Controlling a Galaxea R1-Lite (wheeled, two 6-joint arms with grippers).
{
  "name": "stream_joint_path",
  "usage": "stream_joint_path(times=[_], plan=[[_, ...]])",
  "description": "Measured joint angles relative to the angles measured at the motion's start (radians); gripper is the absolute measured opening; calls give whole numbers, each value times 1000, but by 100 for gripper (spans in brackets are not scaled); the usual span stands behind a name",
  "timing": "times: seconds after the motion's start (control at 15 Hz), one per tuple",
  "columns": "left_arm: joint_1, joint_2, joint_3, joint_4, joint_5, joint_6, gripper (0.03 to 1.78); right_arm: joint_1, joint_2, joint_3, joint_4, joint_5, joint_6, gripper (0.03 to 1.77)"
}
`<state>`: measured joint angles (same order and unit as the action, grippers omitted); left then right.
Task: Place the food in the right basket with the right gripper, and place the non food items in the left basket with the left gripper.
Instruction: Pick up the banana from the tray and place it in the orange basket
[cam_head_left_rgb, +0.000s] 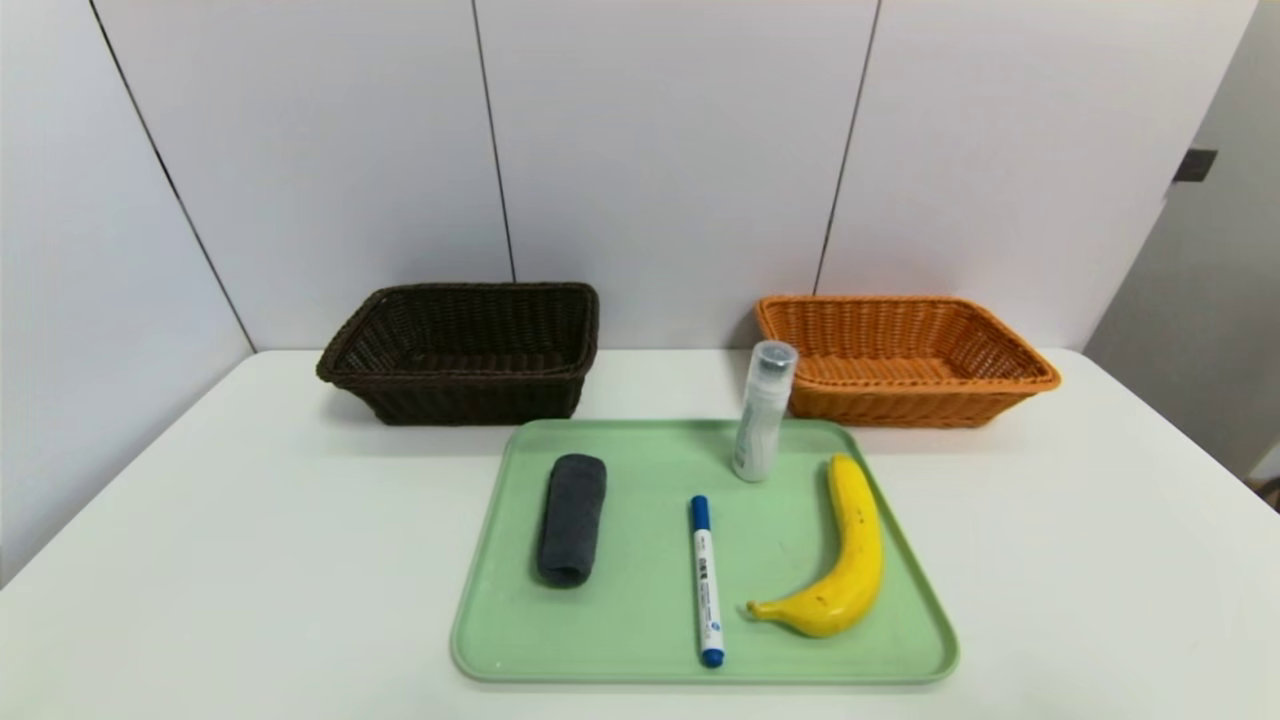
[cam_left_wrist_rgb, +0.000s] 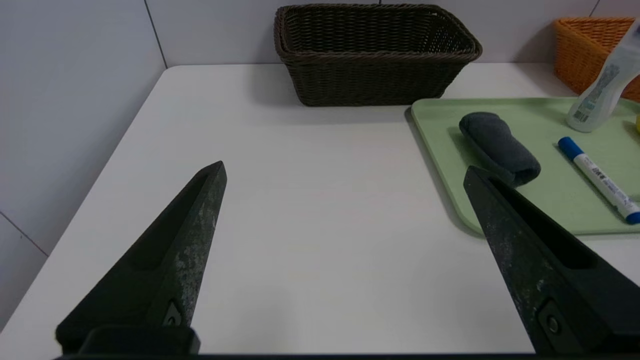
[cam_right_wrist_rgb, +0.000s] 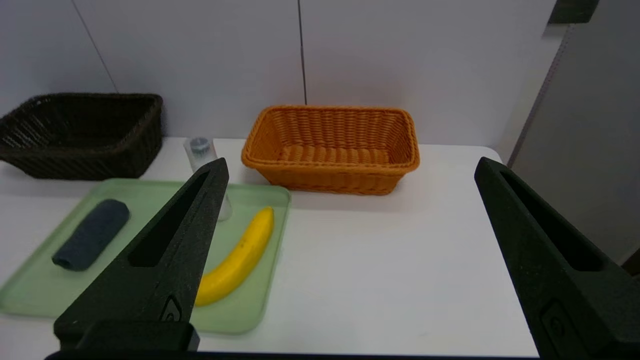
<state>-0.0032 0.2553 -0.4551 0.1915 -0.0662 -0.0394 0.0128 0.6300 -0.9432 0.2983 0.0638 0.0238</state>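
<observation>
On green tray (cam_head_left_rgb: 640, 640): banana (cam_head_left_rgb: 850, 560), upright bottle (cam_head_left_rgb: 762, 412) close | left gripper (cam_left_wrist_rgb: 345, 170), right gripper (cam_right_wrist_rgb: 350, 167) wide open, empty | risk: right gripper reach topples bottle.

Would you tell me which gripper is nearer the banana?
Right. The right gripper, open, hovers just beside the banana; the left gripper, open, hovers beyond the tray's left side.

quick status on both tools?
Left tool: open, empty, over the white table.
Right tool: open, empty, over the table.
</observation>
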Motion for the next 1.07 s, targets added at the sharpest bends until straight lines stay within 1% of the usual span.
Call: stream_joint_path(times=[0.2, 0.33, 0.4, 0.47, 0.6, 0.73, 0.87, 0.93, 1.07], plan=[[0, 228, -187, 1, -6, -18, 169, 14, 251, -229, 55, 2, 87, 170], [-1, 382, -299, 2, -8, -23, 169, 43, 389, -350, 144, 0, 140, 170], [-6, 459, -351, 3, -9, -24, 169, 77, 456, -410, 197, -3, 188, 170], [-18, 526, -394, 3, -9, -26, 169, 116, 515, -468, 244, -7, 247, 170], [-74, 652, -455, 4, -8, -36, 169, 223, 633, -594, 367, -20, 389, 170], [-151, 749, -484, 3, -1, -76, 169, 352, 738, -688, 521, -26, 526, 170], [-224, 820, -498, 4, 41, -134, 169, 462, 831, -737, 644, -28, 655, 170], [-267, 852, -502, 4, 79, -160, 169, 507, 878, -753, 696, -28, 715, 170], [-339, 899, -507, 11, 129, -189, 169, 570, 954, -768, 768, -20, 807, 170]])
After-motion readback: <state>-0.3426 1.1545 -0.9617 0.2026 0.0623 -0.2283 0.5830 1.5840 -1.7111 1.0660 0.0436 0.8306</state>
